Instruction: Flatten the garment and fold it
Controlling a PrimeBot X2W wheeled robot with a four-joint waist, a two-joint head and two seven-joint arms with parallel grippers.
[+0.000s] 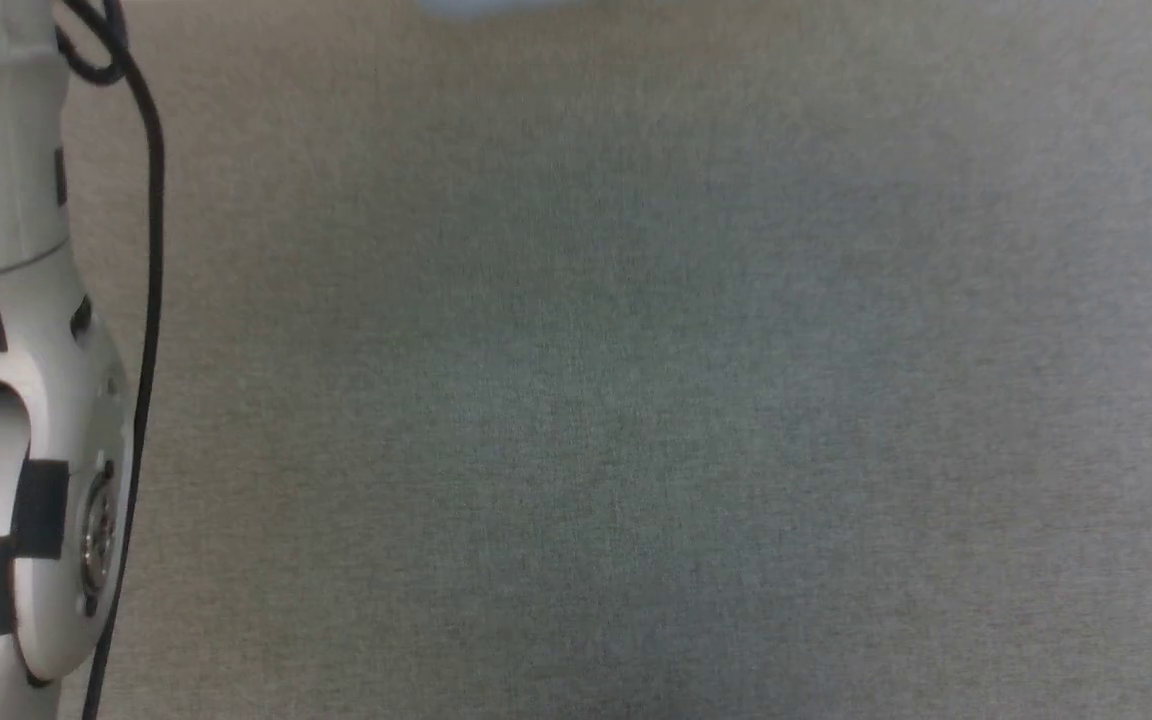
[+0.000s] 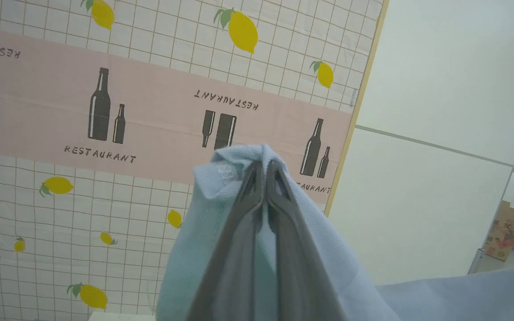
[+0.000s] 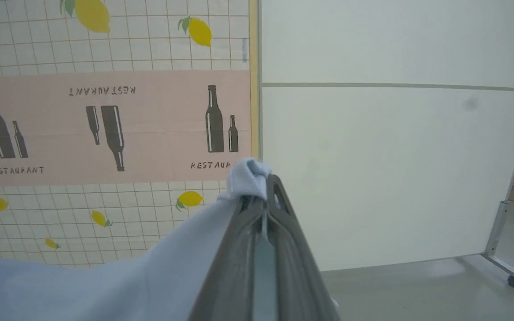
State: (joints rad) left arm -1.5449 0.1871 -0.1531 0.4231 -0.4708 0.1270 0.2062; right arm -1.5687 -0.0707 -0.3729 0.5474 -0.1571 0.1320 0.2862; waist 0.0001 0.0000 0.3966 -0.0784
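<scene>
We have the left gripper (image 2: 263, 167) and right gripper (image 3: 263, 183) both pinched shut on the garment (image 2: 203, 223), holding it up. Probably so it hangs open before we lay it flat

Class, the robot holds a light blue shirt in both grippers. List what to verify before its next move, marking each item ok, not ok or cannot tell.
1. Left gripper shut on the light blue soft cotton shirt: ok.
2. Right gripper shut on the shirt too: ok.
3. Grey woven tabletop in the head view, open landing space: ok.
4. Shirt hanging flat, untwisted between the grippers: cannot tell.
5. Black cable close along the pale left forearm, off the landing space: ok.
</scene>
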